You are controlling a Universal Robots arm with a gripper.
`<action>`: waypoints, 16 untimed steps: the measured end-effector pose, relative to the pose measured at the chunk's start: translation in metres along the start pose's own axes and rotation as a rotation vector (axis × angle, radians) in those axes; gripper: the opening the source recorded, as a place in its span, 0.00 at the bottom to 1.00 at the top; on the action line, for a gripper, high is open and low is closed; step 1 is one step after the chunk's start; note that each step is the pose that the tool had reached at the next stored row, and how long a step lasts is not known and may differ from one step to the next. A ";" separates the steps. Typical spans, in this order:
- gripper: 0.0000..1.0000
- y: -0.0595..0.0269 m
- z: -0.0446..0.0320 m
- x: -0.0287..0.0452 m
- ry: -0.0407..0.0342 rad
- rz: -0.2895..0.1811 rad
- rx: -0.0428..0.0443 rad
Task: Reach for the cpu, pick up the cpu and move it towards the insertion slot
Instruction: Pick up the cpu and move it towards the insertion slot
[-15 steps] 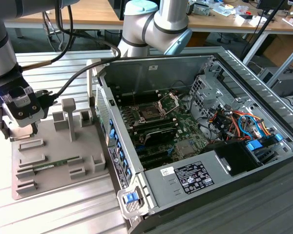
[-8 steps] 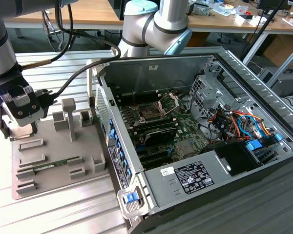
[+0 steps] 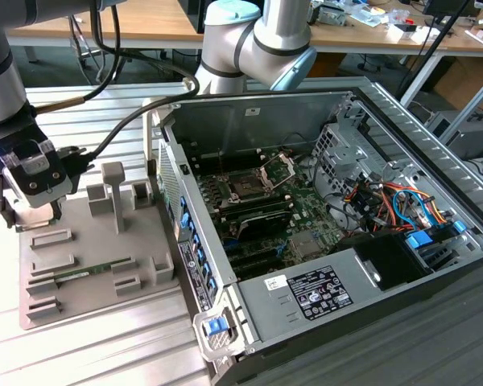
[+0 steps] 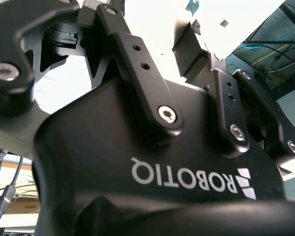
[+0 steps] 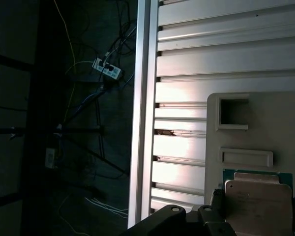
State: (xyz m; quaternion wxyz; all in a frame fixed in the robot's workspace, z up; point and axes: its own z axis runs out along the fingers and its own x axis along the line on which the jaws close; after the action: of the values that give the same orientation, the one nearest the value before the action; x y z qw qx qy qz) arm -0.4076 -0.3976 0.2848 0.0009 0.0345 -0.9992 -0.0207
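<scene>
The cpu (image 5: 256, 201) is held in my gripper above the grey fixture tray (image 5: 285, 118), its silvery face up with a thin green edge around it. My gripper (image 3: 28, 217) hangs low over the tray's far corner on the exterior view's left, holding the cpu. Its fingers (image 4: 137, 64) are partly closed with the cpu between them. The insertion slot (image 3: 249, 186) is the dark square socket on the motherboard inside the open computer case (image 3: 330, 241), with its silver bracket (image 3: 278, 167) swung up.
A green memory stick (image 3: 92, 272) rests in a groove of the grey tray (image 3: 105, 301), beside upright grey posts (image 3: 113, 189). The ribbed metal table's edge (image 5: 142, 123) runs close to the tray, with cables on the floor beyond. Thick black cables (image 3: 137, 121) trail from the arm.
</scene>
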 end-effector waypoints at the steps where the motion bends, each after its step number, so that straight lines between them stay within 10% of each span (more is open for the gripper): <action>1: 0.55 0.0002 -0.0002 0.0000 0.0002 0.000 0.0001; 16: 0.55 0.0008 -0.0042 0.0000 -0.0001 0.000 -0.0001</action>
State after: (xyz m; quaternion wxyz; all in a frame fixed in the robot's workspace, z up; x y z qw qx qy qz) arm -0.4077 -0.3970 0.2891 0.0008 0.0345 -0.9992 -0.0208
